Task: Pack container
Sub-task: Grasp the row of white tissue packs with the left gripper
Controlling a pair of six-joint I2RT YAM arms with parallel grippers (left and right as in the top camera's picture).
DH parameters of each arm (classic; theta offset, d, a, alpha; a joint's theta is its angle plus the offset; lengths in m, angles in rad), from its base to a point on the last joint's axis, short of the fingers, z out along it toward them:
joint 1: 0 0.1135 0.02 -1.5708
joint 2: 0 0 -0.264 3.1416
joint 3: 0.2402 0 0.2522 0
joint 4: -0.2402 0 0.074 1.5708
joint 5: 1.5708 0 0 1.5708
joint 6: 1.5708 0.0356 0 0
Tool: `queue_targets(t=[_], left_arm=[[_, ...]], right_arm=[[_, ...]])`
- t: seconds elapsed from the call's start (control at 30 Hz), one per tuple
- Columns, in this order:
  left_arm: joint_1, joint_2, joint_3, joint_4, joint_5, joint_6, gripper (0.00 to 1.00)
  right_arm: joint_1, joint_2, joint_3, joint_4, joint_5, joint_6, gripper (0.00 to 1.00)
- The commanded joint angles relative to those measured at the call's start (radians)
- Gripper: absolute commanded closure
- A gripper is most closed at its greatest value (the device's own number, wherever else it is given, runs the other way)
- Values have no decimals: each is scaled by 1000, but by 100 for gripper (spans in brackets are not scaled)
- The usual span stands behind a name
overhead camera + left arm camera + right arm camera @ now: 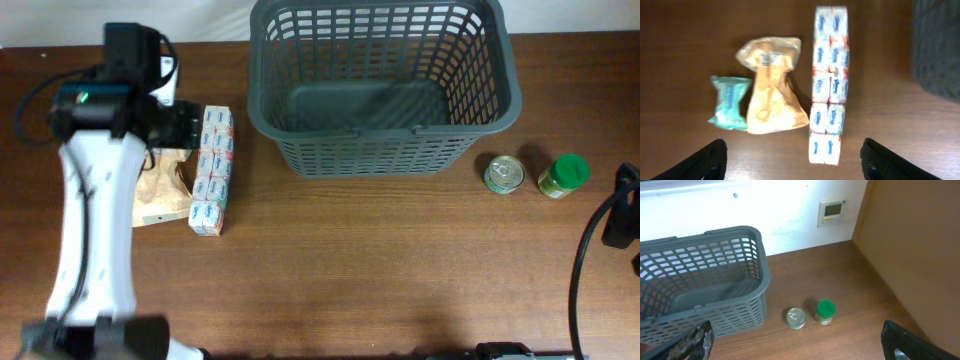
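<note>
Dark grey plastic lattice basket (380,150), empty, far centre of tabletop (400,270). Left end effector (797,160) hangs released over long white tissue-pack strip (829,85); should straddle its width mid-length. Right end effector (800,345) released.

Container (380,150) at the far middle of the table (400,280). Near its front right corner, a can (504,174), with a jar (563,176) just beside it on the right, not touching. Left of the container, a row of tissue packs (213,170) laid front to back. Against the row's left side, a bag (772,90); against the bag's left side, a small packet (730,102).
</note>
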Motion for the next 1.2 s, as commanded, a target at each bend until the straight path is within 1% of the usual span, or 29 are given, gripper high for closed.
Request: queue_targets(t=[0.0,0.23,0.3,0.43,0.53,0.63,0.67,0.7,0.73,0.77,0.8,0.83,0.87,0.97,1.07,1.1,1.17], left_arm=[[6,132,-6,5,55,68,22],[6,379,-6,27,65,84,22],[8,421,-6,43,67,84,22],[8,497,-6,76,114,129,21],[8,557,-6,95,167,129,21],[7,610,-6,95,186,121,22],[7,626,-6,94,185,121,26],[8,648,-6,93,185,121,40],[8,654,-6,90,187,121,63],[8,656,-6,82,188,121,79],[8,655,-3,71,188,121,89],[8,651,5,54,188,121,94],[8,648,26,31,188,121,98],[10,630,146,-58,183,121,98],[15,600,393,-174,148,121,98],[14,588,499,-209,123,120,98],[14,566,687,-246,84,120,98]], right_arm=[[-8,0,-3,1,27,15,1],[-8,1,-3,1,27,15,1],[-8,1,-3,1,27,15,1],[-8,1,-3,1,27,15,1],[-8,1,-3,1,27,15,1],[-8,1,-3,1,27,15,1],[-8,1,-3,1,27,15,1],[-8,1,-3,1,27,15,1],[-8,1,-3,1,27,15,1],[-8,1,-3,1,27,15,1],[-8,1,-3,1,27,15,1],[-8,1,-3,1,27,15,1],[-8,1,-3,1,27,15,1],[-8,1,-3,1,27,15,1],[-8,1,-3,1,27,15,1],[-8,1,-3,1,27,15,1],[-8,1,-3,1,27,15,1]])
